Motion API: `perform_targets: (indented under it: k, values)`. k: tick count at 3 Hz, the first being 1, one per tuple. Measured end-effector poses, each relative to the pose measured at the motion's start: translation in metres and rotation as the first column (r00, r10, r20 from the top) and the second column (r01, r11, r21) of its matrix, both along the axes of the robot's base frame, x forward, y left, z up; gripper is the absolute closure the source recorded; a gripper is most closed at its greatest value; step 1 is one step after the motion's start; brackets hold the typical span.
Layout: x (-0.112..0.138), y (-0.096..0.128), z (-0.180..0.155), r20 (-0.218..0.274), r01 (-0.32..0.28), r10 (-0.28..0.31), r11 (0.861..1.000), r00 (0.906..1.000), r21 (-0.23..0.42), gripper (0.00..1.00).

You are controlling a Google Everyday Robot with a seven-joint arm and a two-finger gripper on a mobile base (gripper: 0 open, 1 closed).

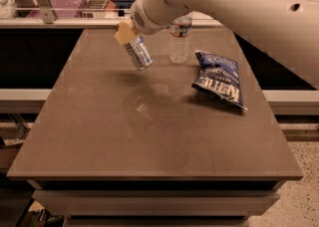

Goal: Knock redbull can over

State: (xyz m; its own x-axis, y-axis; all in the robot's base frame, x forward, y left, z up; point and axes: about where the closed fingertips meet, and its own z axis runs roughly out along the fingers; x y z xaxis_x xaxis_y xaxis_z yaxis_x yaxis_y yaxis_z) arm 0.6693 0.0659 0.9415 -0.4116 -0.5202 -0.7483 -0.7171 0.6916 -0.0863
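At a steep lean, the slim silver-grey redbull can (pixel 138 53) is in the air, left of centre over the far part of the brown table (pixel 149 146), its top in the tan-tipped gripper (pixel 124 32). That gripper clasps it. Drive the top leftward and down, clear of the clear plastic water bottle (pixel 180 42).

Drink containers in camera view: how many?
2. The redbull can, tilted, at the gripper near the far edge of the table; the water bottle, upright, just right of it. The arm could hide others behind it.
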Motion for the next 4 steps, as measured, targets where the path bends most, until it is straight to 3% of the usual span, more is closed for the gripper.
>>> perform_targets:
  k: [2,3,4]
  values:
    - [0.004,0.009,-0.027,-0.153,-0.018,-0.008,0.986,0.9882,-0.168,1.00]
    - [0.016,0.018,-0.040,-0.218,-0.057,0.004,0.970,0.9759,-0.236,1.00]
    - [0.029,0.026,-0.053,-0.269,-0.101,0.029,0.961,0.9627,-0.259,1.00]
